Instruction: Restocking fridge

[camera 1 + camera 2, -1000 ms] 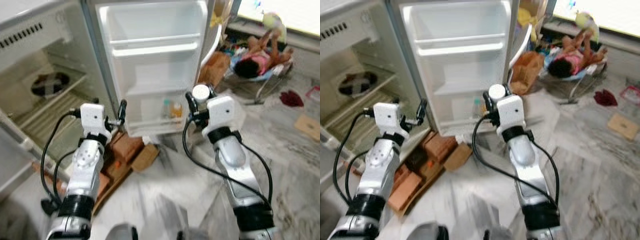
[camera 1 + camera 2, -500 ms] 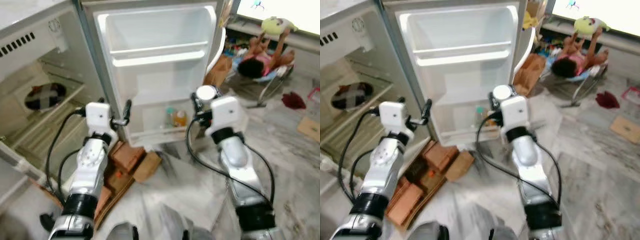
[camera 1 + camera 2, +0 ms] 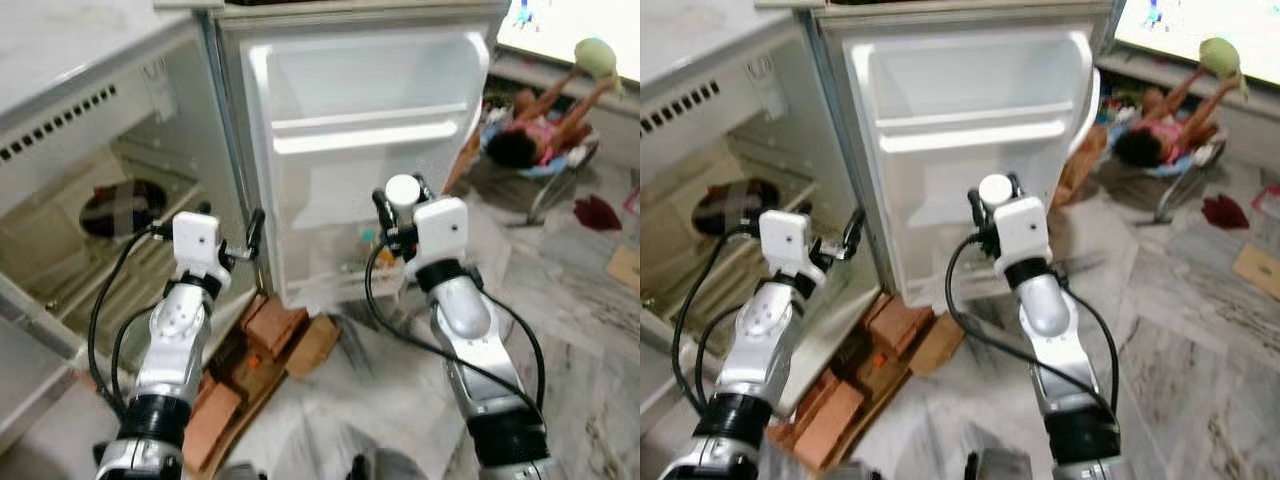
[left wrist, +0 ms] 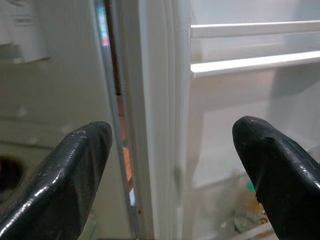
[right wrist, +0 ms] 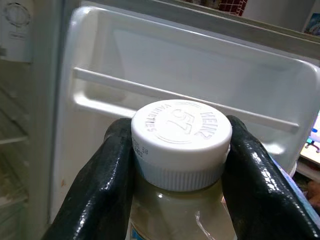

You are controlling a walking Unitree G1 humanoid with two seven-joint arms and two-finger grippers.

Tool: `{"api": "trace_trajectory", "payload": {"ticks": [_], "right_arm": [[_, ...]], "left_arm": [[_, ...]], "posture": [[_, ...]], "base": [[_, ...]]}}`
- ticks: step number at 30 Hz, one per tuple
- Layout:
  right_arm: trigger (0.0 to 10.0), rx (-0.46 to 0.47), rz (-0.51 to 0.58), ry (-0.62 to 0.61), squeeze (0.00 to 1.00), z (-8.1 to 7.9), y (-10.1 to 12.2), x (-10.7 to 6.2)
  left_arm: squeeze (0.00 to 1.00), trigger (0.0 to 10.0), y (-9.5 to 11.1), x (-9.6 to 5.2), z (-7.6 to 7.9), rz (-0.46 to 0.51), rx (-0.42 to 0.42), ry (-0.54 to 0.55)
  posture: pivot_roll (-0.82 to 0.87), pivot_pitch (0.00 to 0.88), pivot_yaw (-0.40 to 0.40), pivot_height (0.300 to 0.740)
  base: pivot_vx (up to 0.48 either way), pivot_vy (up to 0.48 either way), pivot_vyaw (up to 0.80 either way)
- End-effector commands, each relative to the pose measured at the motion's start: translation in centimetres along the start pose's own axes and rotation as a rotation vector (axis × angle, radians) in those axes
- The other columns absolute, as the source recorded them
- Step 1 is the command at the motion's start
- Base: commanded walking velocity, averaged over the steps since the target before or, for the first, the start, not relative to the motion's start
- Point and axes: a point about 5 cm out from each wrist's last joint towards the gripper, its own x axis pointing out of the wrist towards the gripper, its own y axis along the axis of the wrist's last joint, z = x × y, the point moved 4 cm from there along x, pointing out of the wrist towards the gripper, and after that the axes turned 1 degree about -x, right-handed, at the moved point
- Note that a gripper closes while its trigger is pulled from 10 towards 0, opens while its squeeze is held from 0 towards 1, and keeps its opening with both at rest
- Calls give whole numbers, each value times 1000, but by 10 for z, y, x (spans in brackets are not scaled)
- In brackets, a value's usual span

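Observation:
My right gripper (image 3: 392,203) is shut on a pale sauce bottle (image 5: 177,210) with a white ribbed cap (image 5: 181,136), held upright in front of the open fridge door (image 3: 370,130). The door's white inner shelves (image 3: 372,138) face me; small bottles (image 3: 367,240) sit in its bottom rack. My left gripper (image 3: 254,232) is open, level with the door's hinge edge (image 4: 150,120), holding nothing. The fridge cabinet (image 3: 110,230) stands open on the left, with a dark round dish (image 3: 125,207) on a wire shelf.
Red bricks (image 3: 280,325) and cardboard (image 3: 312,345) lie on the marble floor under the door. A person (image 3: 540,135) lies on a bouncer seat at the back right, holding up a soft toy (image 3: 597,55). A red cloth (image 3: 598,212) lies on the floor there.
The view has swung left and closer to the fridge, so the door now sits right of centre. Both grippers have moved along at about the same height; the right one still holds the bottle.

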Motion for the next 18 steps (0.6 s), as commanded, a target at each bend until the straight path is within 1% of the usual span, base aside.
{"api": "trace_trajectory", "payload": {"ticks": [1, 3, 6, 14, 18], "right_arm": [[10000, -23, 37, -33, 0, 11, 9, 2], [10000, -24, 37, -33, 0, 11, 9, 3], [10000, -26, 39, -31, 0, 10, 10, 3], [10000, -28, 42, -28, 0, 10, 10, 3], [10000, -26, 41, -23, 0, 8, 9, 3]], "left_arm": [[0, 10000, 5, 4, 7, 15, 6, -18], [0, 10000, 6, 4, 7, 17, -4, -15], [0, 10000, 7, 4, 9, 26, -31, -18], [0, 10000, 5, -1, 7, 14, -23, -37], [0, 10000, 5, -3, 9, 10, -4, -53]], "posture": [[-50, 50, 1, 740], [-50, 49, 0, 740], [-51, 48, -1, 740], [-47, 50, 0, 740], [-47, 50, 0, 740]], "base": [[450, 0, 0], [424, 0, 0], [0, 0, 0], [0, 0, 0], [0, 0, 0]]}}
